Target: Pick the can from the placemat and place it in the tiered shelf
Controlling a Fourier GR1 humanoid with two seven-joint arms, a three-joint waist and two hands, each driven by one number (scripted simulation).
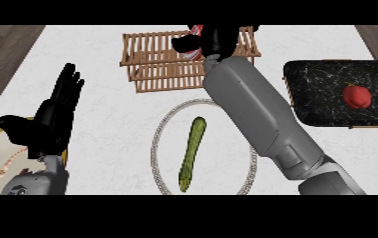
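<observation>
My right hand [210, 39] reaches over the wooden tiered shelf [159, 62] at the back of the counter. Its fingers curl round a red and white can [196, 32], which shows only partly behind the hand, above the shelf's slats. The grey right forearm crosses the round placemat [156, 147], whose pale rim lies at the middle front. My left hand [55, 112] rests open at the left edge, fingers pointing up.
A green cucumber-like vegetable [192, 153] lies lengthwise on the placemat. A black marbled tray [325, 92] at the right holds a red fruit [357, 96]. Dark wood flooring borders the counter's top corners.
</observation>
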